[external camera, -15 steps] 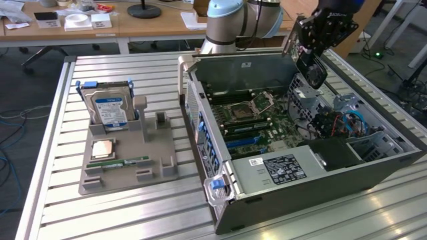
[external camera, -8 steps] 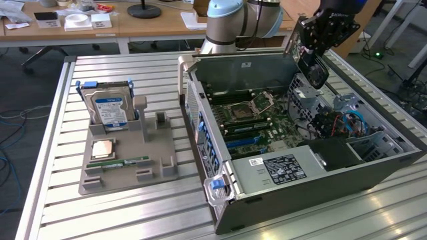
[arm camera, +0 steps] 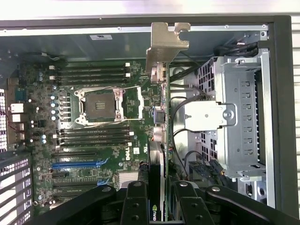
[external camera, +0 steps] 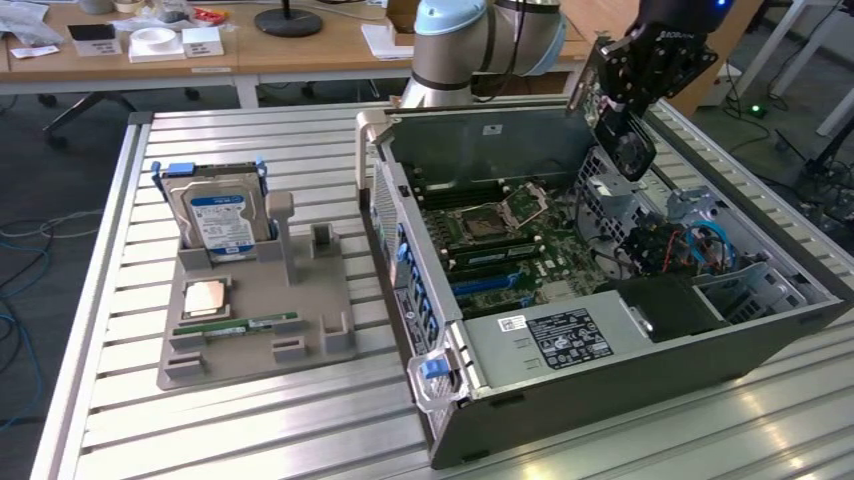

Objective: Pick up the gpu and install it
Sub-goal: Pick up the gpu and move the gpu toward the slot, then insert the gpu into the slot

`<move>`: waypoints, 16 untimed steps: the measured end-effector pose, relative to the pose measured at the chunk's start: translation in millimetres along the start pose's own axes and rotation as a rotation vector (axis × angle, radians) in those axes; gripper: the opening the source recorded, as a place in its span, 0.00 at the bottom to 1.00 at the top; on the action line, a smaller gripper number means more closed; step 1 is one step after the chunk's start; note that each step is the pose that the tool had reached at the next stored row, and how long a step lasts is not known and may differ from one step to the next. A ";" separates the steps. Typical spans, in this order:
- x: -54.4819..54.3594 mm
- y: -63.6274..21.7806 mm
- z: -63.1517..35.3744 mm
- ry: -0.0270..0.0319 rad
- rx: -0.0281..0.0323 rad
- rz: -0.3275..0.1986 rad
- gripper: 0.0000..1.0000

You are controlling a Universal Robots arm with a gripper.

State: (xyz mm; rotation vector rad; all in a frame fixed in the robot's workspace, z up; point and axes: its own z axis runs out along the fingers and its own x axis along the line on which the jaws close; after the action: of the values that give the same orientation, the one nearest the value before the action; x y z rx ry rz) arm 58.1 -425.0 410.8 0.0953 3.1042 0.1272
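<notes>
Low in the exterior view lies the open computer case point(external camera: 627, 400), its motherboard point(external camera: 507, 230) bared. To the left of it, a grey holder point(external camera: 247, 355) carries a green memory stick point(external camera: 238, 325) and, farther back, an upright hard drive point(external camera: 220, 220). Beyond these, in the upper right of the frame, the gripper point(external camera: 627, 100) hangs above the case's far corner, its jaws partly closed and clamped on the gpu point(external camera: 630, 145). In the wrist view the fingers point(arm camera: 136, 201) pinch the card edge-on, with its silver bracket point(arm camera: 164, 44) at the end away from them.
</notes>
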 end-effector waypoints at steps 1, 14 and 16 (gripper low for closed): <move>-0.2 0.0 0.6 -0.0001 -0.0004 0.000 0.26; -1.2 -0.2 3.8 -0.0001 -0.0002 0.000 0.26; -1.2 -0.2 4.5 -0.0001 -0.0006 0.000 0.26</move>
State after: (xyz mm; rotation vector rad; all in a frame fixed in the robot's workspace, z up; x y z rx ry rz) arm 59.4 -424.9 406.4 0.0952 3.1041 0.1282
